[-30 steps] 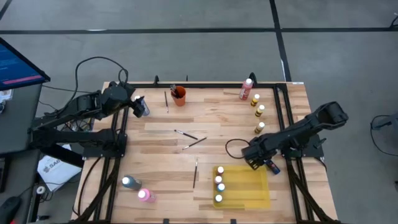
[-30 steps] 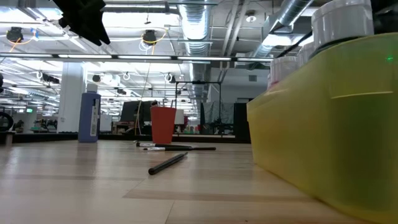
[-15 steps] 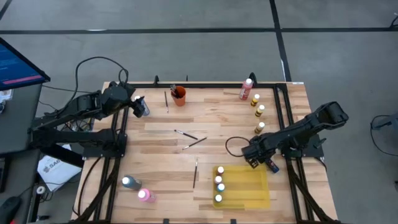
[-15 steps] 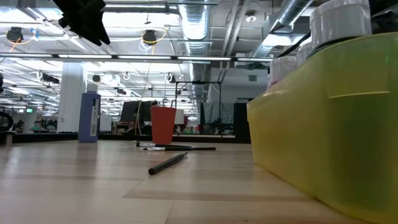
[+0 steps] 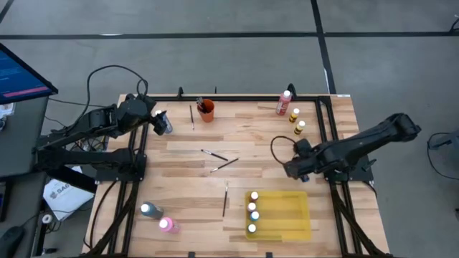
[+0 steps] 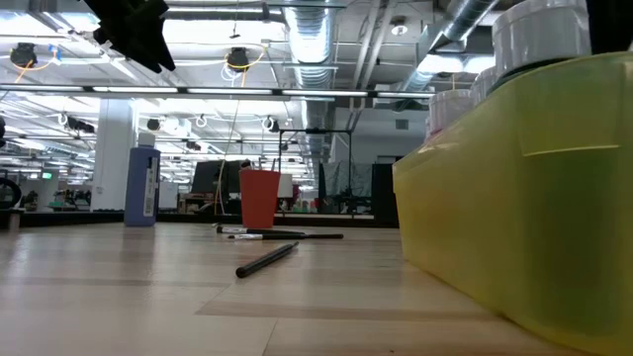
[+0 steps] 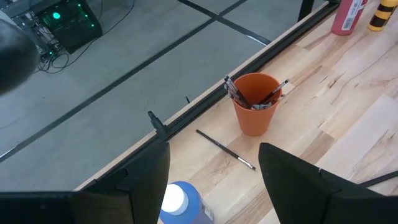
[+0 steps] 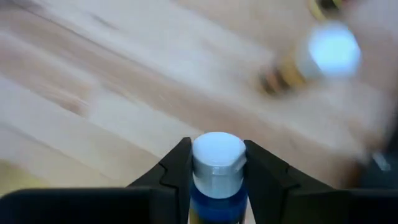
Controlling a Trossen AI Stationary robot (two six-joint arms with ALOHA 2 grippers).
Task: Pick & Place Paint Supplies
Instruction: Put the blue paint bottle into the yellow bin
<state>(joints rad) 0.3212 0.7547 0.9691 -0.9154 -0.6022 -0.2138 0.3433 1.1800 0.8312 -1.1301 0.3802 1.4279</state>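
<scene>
The right end effector [image 8: 214, 180] is closed on a bottle [image 8: 217, 171] with a white cap and a blue body; its two fingers [image 8: 177, 171] press the cap from both sides. In the high view this end effector [image 5: 295, 169] is over the right part of the table [image 5: 179, 150], just beyond the far edge of the yellow tray [image 5: 290, 215]. The held bottle is hidden under the arm in that view.

Inside the tray, four bottles [image 5: 252, 211] stand in a row along its left side. Farther from the tray, near the far right corner of the table, a red bottle [image 5: 284, 102] and two yellow bottles [image 5: 296, 120] stand in a line.

The left end effector [image 7: 214, 180] is open, with a wide gap between the fingers, and it holds nothing. It waits over the far left corner of the table [image 5: 161, 123]. A blue bottle [image 7: 180, 204] stands just under it. In front of it the orange cup [image 7: 256, 102] holds some brushes [image 7: 236, 92], and one brush [image 7: 225, 149] lies on the table beside the cup.

Near the middle of the table two brushes [image 5: 219, 159] lie close together, and one more brush [image 5: 225, 198] lies left of the tray. Near the left front corner stand a green bottle [image 5: 149, 210] and a pink bottle [image 5: 168, 225], near each other.
</scene>
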